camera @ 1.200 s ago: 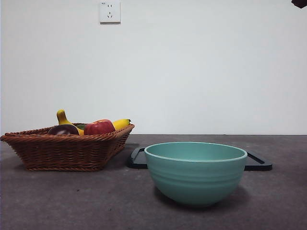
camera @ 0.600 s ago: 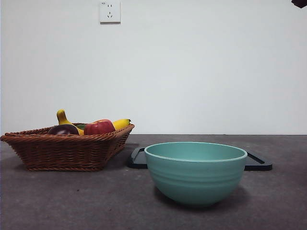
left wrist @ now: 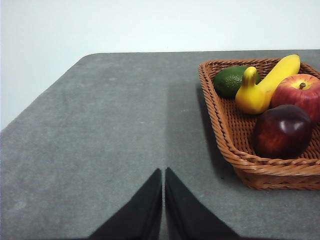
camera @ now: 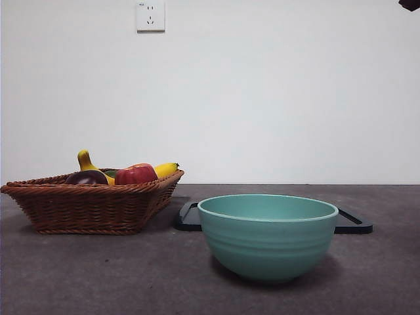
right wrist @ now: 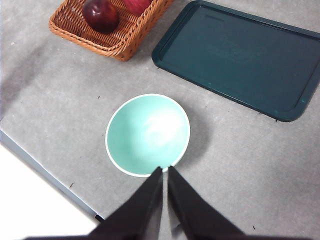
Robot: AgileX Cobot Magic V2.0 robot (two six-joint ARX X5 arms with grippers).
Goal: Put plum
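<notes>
So the plum (left wrist: 282,131) is sitting in the wicker basket (left wrist: 220,125), at the basket's near corner as the left wrist camera sees it, snug against the woven rim. Dark maroon, glossy, nothing gripping it. Right next to it is the red apple (left wrist: 298,91), and the two look to be touching. A yellow banana (left wrist: 265,87) lies across the middle of the basket, with a green avocado (left wrist: 231,81) tucked behind its stem end.

The left tool (left wrist: 163,175) hangs over bare grey worktop (left wrist: 100,140) beside the basket, well apart from the fruit, and its two black jaws are pressed together with only a thin seam between them, holding nothing.

The right tool (right wrist: 164,172) is up high over the teal bowl (right wrist: 147,134), with its tips over the bowl's rim. Its jaws are also closed up against each other and empty. From there the bowl looks empty inside, and a dark green tray (right wrist: 240,57) lies flat on the worktop past the bowl, beside the basket's corner.

In the front view the basket (camera: 92,207) sits at the left with the plum (camera: 86,177) peeking over the rim, and the bowl (camera: 268,236) stands nearer the camera, in front of the tray (camera: 354,223). A white wall socket (camera: 150,16) is up on the wall.
</notes>
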